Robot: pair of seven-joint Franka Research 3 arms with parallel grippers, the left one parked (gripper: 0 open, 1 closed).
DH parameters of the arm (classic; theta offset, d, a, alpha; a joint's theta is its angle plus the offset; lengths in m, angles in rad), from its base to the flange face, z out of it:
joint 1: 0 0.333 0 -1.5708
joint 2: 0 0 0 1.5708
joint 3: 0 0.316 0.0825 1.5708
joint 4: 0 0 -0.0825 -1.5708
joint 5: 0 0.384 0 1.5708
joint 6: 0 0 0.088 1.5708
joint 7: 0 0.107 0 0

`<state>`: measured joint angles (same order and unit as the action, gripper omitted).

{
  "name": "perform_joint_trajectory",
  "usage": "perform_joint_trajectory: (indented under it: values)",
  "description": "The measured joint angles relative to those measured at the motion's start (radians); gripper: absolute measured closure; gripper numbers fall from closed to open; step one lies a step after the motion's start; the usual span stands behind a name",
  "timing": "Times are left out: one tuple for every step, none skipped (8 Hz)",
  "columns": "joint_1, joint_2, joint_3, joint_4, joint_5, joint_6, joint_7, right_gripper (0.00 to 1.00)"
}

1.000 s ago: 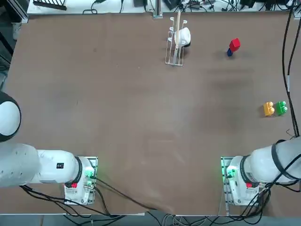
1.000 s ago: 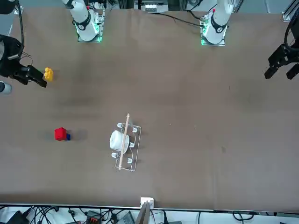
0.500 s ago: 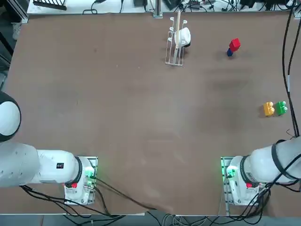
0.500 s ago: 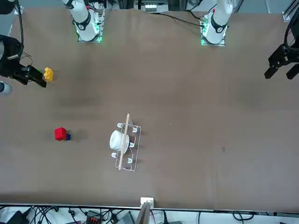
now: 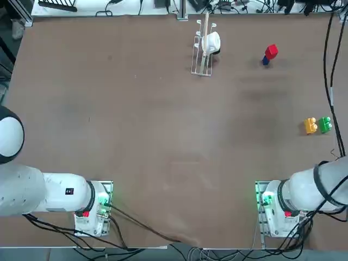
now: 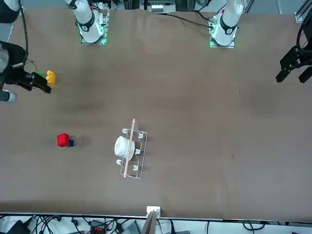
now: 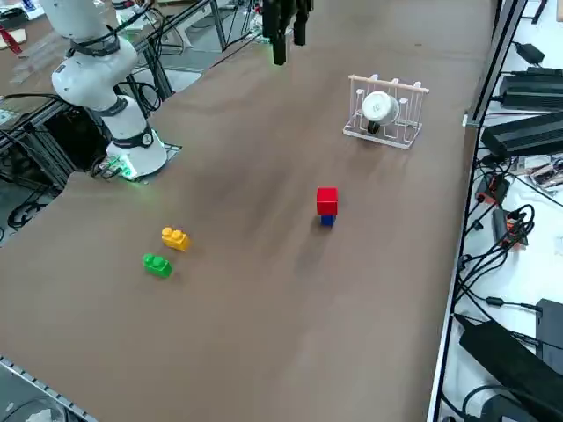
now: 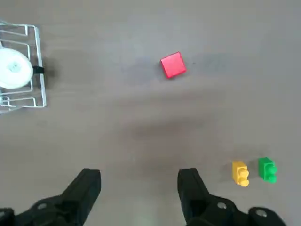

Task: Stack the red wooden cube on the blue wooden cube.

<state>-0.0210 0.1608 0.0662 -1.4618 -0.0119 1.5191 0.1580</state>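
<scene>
Red wooden cube (image 7: 327,200) sits atop the blue wooden cube (image 7: 328,220); right jaws (image 8: 139,181) gape wide, gripping nothing.

Glossy plastic studded blocks (image 7: 175,238); matt brown tabletop (image 7: 264,290).

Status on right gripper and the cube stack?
Right gripper open and empty, up off the table. Red cube sitting on blue cube. Nothing seen in the way; dish rack stands apart from the stack.

Cube (image 7: 327,198) bright red; cube (image 7: 328,220) deep blue; studded blocks yellow (image 7: 176,238), green (image 7: 157,265); tabletop (image 7: 255,290) plain brown.
</scene>
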Motion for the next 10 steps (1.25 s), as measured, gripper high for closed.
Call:
perform_joint_trajectory:
  values:
    - [0.000,0.026,-0.001,-0.001,0.000,0.003,-0.004,0.00]
    - [-0.001,0.047,-0.002,-0.002,0.000,0.008,-0.019,0.00]
    - [-0.003,0.062,-0.003,-0.002,0.000,0.022,-0.044,0.00]
    - [-0.008,0.073,-0.006,-0.006,0.000,0.046,-0.071,0.00]
    - [-0.017,0.082,-0.007,-0.020,-0.002,0.084,-0.100,0.00]
    - [-0.024,0.088,-0.009,-0.047,-0.004,0.130,-0.124,0.00]
    - [-0.028,0.094,-0.010,-0.071,-0.005,0.162,-0.137,0.00]
    - [-0.028,0.095,-0.009,-0.079,-0.005,0.171,-0.140,0.00]
    - [-0.027,0.090,-0.008,-0.077,-0.005,0.171,-0.140,0.00]
    - [-0.027,0.076,-0.005,-0.073,-0.004,0.171,-0.140,0.00]
